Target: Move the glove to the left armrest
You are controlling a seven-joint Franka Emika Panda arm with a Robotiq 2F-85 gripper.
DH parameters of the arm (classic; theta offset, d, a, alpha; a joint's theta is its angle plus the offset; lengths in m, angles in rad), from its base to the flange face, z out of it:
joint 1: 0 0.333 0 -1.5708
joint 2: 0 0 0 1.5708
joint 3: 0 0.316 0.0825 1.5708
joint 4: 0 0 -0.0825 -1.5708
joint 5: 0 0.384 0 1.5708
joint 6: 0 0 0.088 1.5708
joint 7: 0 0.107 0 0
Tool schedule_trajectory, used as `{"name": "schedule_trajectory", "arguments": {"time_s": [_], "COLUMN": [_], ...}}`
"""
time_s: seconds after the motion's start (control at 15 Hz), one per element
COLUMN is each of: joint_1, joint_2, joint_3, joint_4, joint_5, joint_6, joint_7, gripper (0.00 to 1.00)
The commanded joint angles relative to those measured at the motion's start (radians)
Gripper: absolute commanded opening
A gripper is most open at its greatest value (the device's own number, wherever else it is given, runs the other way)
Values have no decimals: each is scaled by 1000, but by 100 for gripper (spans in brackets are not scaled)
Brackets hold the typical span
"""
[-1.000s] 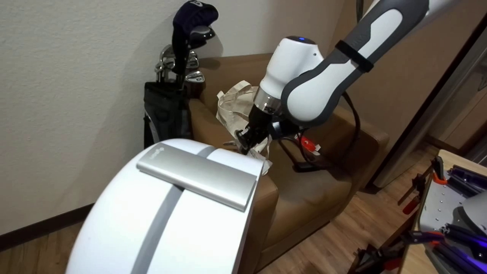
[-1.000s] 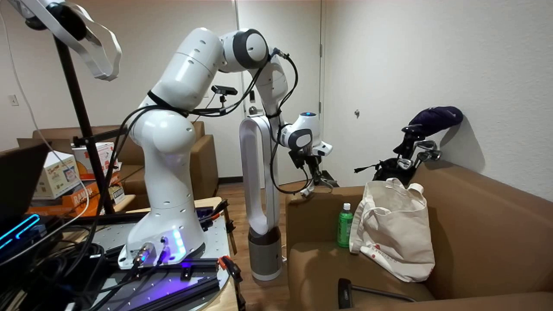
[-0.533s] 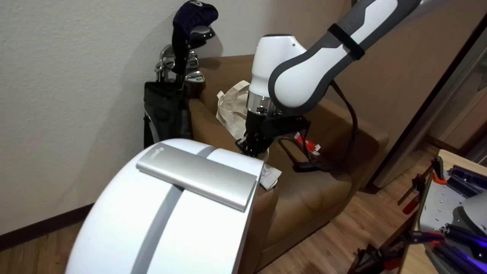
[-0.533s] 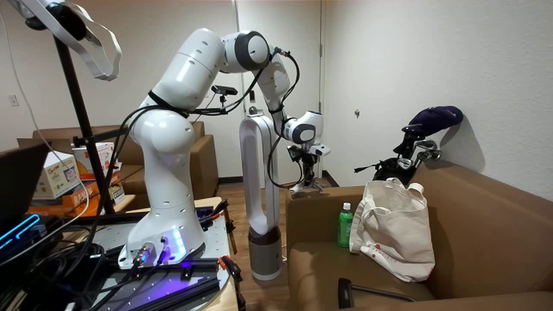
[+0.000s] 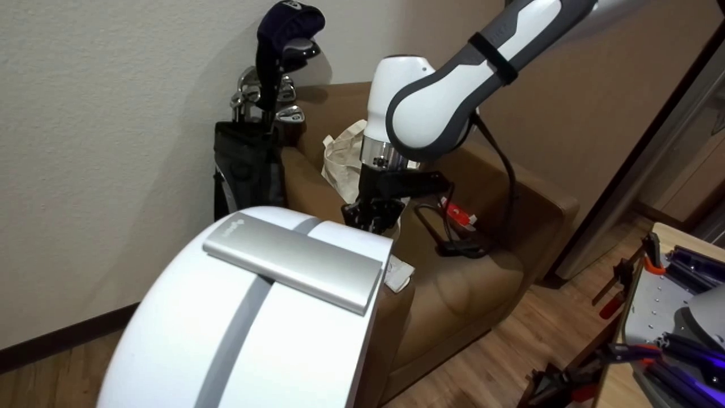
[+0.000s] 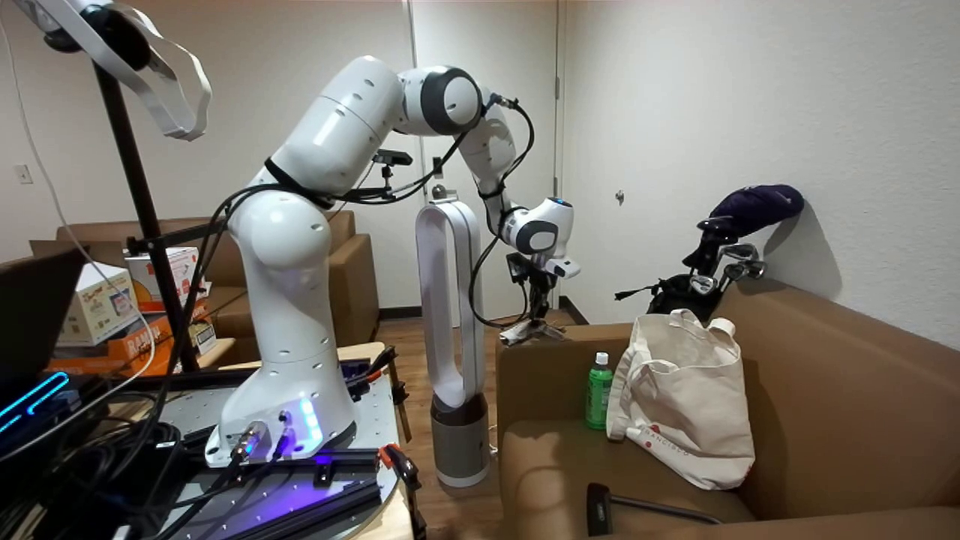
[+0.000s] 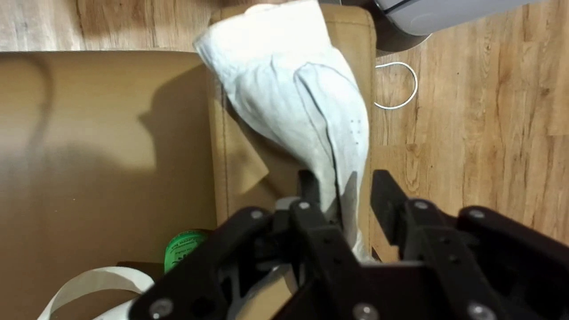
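The whitish glove [image 7: 289, 89] lies along the brown armrest [image 7: 235, 186] in the wrist view, its wide cuff at the far end and its narrow end between my fingers. In the exterior views the glove shows as a pale patch on the armrest, beside the white fan top [image 5: 399, 275] and at the armrest's end [image 6: 516, 334]. My gripper [image 7: 346, 184] is open, with a gap between the fingers and the glove. It points down just above the armrest in both exterior views [image 5: 374, 224] [image 6: 538, 324]. The glove's narrow end is partly hidden by the gripper.
A green bottle [image 6: 598, 394] and a cream tote bag [image 6: 682, 397] stand on the seat beside the armrest. A tall white fan [image 6: 450, 300] stands by the armrest's end. A golf bag [image 5: 249, 164] leans behind the sofa. A black-handled item [image 6: 598, 510] lies on the seat.
The gripper has swung from tilted to pointing nearly straight down. The glove, earlier hanging at the fingers, now lies on the armrest, and the fingers are spread apart.
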Motion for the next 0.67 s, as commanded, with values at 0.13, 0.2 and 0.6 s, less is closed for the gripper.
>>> {"name": "schedule_trajectory", "arguments": {"time_s": [0.13, 0.2, 0.6], "joint_1": [-31, -26, -174], "joint_2": [-33, -59, -186], "joint_3": [20, 9, 127], "joint_4": [-12, -30, -195], "joint_5": [12, -4, 110], "joint_6": [3, 4, 214], "joint_7": [-15, -14, -268], "gripper": [81, 88, 100]}}
